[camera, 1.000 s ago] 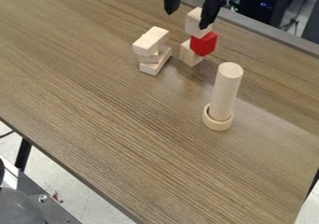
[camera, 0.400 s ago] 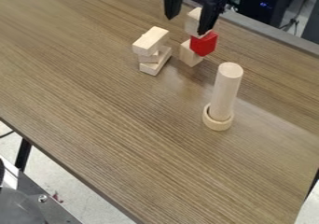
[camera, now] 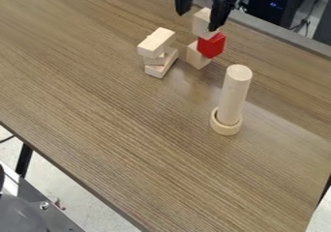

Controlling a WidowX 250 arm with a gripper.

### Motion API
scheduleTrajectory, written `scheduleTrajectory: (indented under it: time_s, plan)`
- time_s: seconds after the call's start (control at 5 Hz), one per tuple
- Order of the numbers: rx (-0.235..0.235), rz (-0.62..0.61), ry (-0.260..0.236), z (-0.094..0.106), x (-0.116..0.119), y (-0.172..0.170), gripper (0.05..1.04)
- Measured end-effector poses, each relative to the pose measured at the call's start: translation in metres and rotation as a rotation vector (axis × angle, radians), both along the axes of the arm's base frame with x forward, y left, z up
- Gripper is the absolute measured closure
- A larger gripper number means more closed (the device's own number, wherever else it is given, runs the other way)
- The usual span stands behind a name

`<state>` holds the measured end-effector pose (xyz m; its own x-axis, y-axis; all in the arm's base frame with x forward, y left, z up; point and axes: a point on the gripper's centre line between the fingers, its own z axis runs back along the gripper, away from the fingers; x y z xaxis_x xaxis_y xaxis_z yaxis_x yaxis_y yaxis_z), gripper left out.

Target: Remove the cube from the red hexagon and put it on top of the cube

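Pale cube (camera: 201,22): on top of the red hexagon (camera: 211,46), touching it, uppermost of that pile and slightly offset; visible faces look plain and squared.
Hand (camera: 199,21): above the red hexagon, at the height of the cube; released, its two fingers spread. One crosses the cube's edge in the view; contact cannot be confirmed.
Lower pale block (camera: 196,56): beneath the red hexagon, jutting out to its left; the likely receiving cube, though the order leaves this uncertain.
Handling, pale cube: judged light, stiff wood, dry and not slippery; not fragile, but easily knocked off its perch.
Grip point: two opposite upright side faces, at mid-height or a little above, pads flat and clear of the red hexagon. A low pinch could drag the red hexagon along; a corner pinch could twist the cube loose.
Lift: straight up from the red hexagon before any sideways travel.
Block stack (camera: 155,47): left of the red hexagon, apart from it.
Cylinder (camera: 234,93) in ring (camera: 225,128): nearer the camera than the red hexagon, upright on the counter (camera: 116,124).
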<state>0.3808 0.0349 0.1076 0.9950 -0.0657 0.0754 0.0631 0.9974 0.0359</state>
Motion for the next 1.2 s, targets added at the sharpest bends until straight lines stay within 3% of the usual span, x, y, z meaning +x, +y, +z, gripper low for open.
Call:
scheduleTrajectory:
  time_s: [0.6, 0.8, 1.0, 1.2]
  plan:
    - [-0.001, -0.003, 0.003, -0.017, 0.014, 0.003, 0.118]
    - [-0.004, 0.017, -0.013, -0.017, 0.017, 0.005, 0.393]
    - [-0.002, 0.021, -0.014, -0.017, 0.017, 0.007, 0.497]
    - [-0.002, 0.021, -0.016, -0.018, 0.016, 0.007, 0.498]
